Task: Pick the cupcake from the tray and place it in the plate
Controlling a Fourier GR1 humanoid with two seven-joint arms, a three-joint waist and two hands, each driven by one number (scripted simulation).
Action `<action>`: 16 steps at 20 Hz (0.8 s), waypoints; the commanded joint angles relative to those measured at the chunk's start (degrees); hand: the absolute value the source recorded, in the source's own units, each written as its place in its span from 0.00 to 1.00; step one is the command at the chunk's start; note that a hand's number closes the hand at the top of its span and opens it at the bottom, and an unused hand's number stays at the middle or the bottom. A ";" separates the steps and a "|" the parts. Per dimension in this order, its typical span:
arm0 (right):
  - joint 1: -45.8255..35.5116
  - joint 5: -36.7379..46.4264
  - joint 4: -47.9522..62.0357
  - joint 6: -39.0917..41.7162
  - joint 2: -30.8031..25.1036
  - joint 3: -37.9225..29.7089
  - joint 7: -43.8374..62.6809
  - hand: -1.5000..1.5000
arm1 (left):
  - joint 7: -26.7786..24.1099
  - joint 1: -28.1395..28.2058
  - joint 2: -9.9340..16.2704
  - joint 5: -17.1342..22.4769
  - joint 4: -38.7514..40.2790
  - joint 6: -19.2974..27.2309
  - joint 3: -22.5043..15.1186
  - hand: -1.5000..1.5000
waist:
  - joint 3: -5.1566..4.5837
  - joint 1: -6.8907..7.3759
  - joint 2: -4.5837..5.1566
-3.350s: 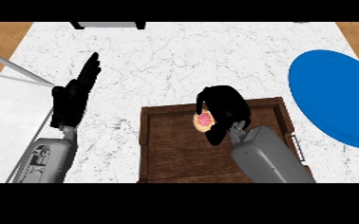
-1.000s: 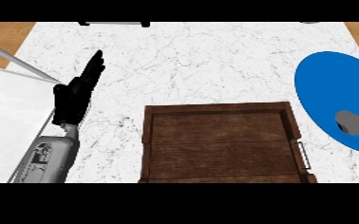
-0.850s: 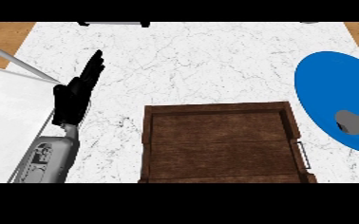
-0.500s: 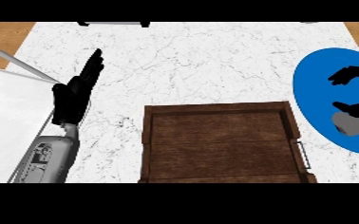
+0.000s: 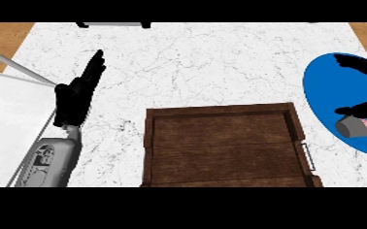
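Risk lay mostly at the right edge of the view, where the blue plate was cut off and the right hand showed only as dark scraps over it. Nearest me, the wooden tray sat on the white marbled surface with nothing in it. Just right of the tray, over the plate's near part, a grey base and a sliver of pink that I took for the cupcake were visible. Whether it already stood on the plate or hung above it I could not tell, and I could not tell how far those fingers were parted or whether they had hold of it. If the cupcake was let go so close to the plate's near rim, it might tip or roll off toward the tray; a tilted release would cause that. Left of the tray, the left hand rested upright, its fingers straight and together, holding nothing and touching nothing I could see.
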 commanded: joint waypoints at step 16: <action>4.18 -15.56 8.42 19.46 -20.25 -15.54 3.84 0.00 | -0.98 -0.42 0.01 0.35 -0.14 -0.77 0.33 0.50 | 0.54 1.12 1.04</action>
